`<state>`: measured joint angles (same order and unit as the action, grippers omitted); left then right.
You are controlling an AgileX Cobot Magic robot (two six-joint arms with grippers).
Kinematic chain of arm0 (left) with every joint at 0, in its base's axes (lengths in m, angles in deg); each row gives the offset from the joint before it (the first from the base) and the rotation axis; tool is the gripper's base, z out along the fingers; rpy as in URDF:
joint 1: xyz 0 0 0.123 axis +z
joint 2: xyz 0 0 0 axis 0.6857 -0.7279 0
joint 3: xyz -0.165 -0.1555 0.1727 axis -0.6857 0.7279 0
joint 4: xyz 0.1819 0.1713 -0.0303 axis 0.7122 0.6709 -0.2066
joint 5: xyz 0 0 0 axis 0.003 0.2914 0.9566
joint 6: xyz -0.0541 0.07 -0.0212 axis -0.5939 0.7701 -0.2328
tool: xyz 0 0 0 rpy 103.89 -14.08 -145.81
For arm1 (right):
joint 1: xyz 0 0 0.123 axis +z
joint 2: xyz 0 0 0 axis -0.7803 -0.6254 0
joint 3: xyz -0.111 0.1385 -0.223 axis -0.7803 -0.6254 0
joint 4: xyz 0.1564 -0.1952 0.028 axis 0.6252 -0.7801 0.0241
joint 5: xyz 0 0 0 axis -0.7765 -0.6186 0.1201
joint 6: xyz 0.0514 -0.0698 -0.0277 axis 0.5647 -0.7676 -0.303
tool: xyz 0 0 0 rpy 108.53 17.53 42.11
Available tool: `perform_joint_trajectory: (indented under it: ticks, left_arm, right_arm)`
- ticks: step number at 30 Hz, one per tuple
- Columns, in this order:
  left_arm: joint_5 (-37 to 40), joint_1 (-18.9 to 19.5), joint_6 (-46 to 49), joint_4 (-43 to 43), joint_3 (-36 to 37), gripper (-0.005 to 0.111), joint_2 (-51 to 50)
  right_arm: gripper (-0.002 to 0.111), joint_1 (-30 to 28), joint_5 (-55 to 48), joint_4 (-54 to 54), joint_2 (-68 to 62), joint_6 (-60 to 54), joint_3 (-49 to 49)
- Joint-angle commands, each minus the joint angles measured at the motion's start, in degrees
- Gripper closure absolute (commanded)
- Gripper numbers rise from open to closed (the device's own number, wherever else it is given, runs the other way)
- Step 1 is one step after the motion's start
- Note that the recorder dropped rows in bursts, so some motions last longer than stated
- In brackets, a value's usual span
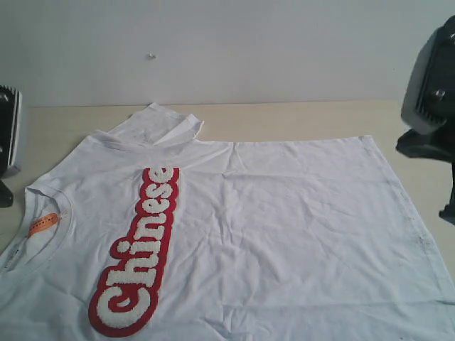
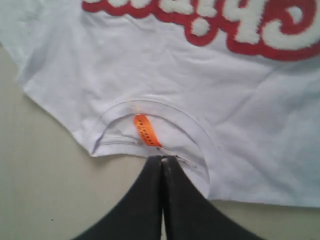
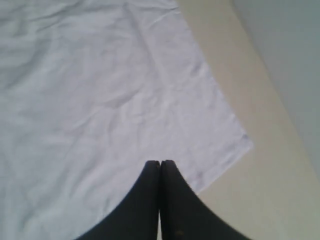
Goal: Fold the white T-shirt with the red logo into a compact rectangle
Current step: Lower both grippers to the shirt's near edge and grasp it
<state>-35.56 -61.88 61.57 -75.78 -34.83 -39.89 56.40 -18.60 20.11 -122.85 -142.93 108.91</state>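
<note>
**Visibility.** The large white short-sleeved cotton T-shirt runs out of the exterior view at the near and left edges, so its near side cannot be inspected. Its red-outlined logo, a long strip of fuzzy white letters reading "Chinese", is complete in that view but cropped in the left wrist view. Of the arms, the exterior view shows only a dark housing at the left edge and another at the right edge, both cut off, and the right tool's black fingertips.

**Left tool**. The black jaws are clenched together with nothing seen between them. The tip is in the air, well above the ribbed crew neck with its small orange neck tag. It does not touch the cloth.

**Right tool**. The jaws are clenched and empty. The tip is over plain white cloth near a hem corner. It has no contact with the cloth.

**Surface and room.** The T-shirt lies spread front up and wrinkled on a pale beige surface. Its neck points to the left of the exterior view and its hem to the right. The far sleeve is folded over on itself. Behind the surface stands a plain white wall bearing one small dark speck.
</note>
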Motion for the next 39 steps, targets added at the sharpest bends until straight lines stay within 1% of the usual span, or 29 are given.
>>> perform_joint_trajectory:
  ticks: [1, 6, 9, 13, 15, 16, 18, 19, 21, 22, 24, 25, 28, 30, 32, 34, 36, 37, 39]
  left_arm:
    - [4.3, -0.3, 4.2, 0.1, -0.7, 0.107, -3.0]
    - [5.2, -0.3, 4.2, -1.8, -0.7, 0.107, -3.7]
    - [5.5, -0.3, 4.3, -6.9, -0.7, 0.107, -3.9]
    - [6.6, -0.3, 4.8, -9.1, -0.6, 0.107, -3.9]
    - [7.9, -0.3, 4.8, -9.1, -0.6, 0.103, -3.9]
    - [8.7, -0.3, 4.8, -9.3, -0.6, 0.097, -3.9]
    - [9.3, -0.3, 4.8, -10.0, -0.6, 0.082, -3.9]
    - [9.4, -0.3, 4.8, -10.2, -0.6, 0.07, -3.9]
    - [9.6, -0.3, 4.8, -10.2, -0.6, 0.044, -3.9]
    - [9.2, -0.3, 4.8, -10.2, -0.6, 0.028, -3.9]
    - [8.4, -0.3, 4.8, -10.1, -0.5, 0.002, -3.9]
    - [8.4, -0.3, 4.5, -10.1, -0.4, 0.002, -3.9]
    - [7.4, -0.3, 4.6, -12.5, -0.3, 0.003, -3.9]
    - [7.2, -0.3, 4.6, -13.5, -0.4, 0.003, -3.9]
    - [7.3, -0.3, 4.6, -13.7, -0.5, 0.003, -4.0]
    - [7.3, -0.3, 5.3, -11.5, -0.5, 0.003, -4.5]
    - [7.2, -0.3, 10.2, -7.1, -0.5, 0.003, -6.0]
    - [7.1, -0.3, 11.1, -5.7, -0.5, 0.003, -6.9]
    - [5.6, -0.3, 12.5, -0.4, -0.7, 0.003, -10.2]
  right_arm:
    - [0.108, 0.3, -14.0, 0.1, -6.7, -8.2, 3.0]
    - [0.108, 0.3, -23.6, 0.4, -11.9, -7.3, 3.0]
    - [0.108, 0.3, -28.3, 1.0, -13.4, -5.6, 3.0]
    - [0.108, 0.3, -26.9, 0.7, -13.2, -1.3, 3.0]
    - [0.104, 0.3, -25.9, -0.3, -12.5, -1.2, 3.0]
    - [0.099, 0.3, -25.4, -0.8, -12.2, -1.2, 3.0]
    - [0.084, 0.3, -25.4, -2.1, -11.7, -1.2, 3.0]
    - [0.074, 0.3, -25.4, -2.5, -11.5, -1.2, 3.0]
    - [0.05, 0.3, -24.8, -2.8, -11.5, -1.3, 3.0]
    - [0.036, 0.3, -23.9, -2.8, -11.5, -1.3, 3.0]
    - [0.011, 0.3, -23.1, -2.2, -11.7, -0.6, 2.9]
    - [0.003, 0.3, -23.3, -0.9, -11.8, -0.2, 2.9]
    - [0.004, 0.3, -23.0, 1.0, -11.8, -3.7, 2.9]
    - [0.004, 0.3, -23.3, 0.9, -11.8, -11.3, 2.9]
    - [0.004, 0.3, -21.8, 1.1, -11.8, -11.4, 2.9]
    - [0.004, 0.3, -20.6, -1.3, -11.8, -13.4, 2.9]
    - [0.004, 0.3, -20.3, -6.1, -12.4, -17.4, 2.9]
    - [0.004, 0.3, -20.6, -7.7, -13.1, -18.3, 2.9]
    - [0.004, 0.3, -20.9, -11.9, -16.1, -20.0, 2.9]
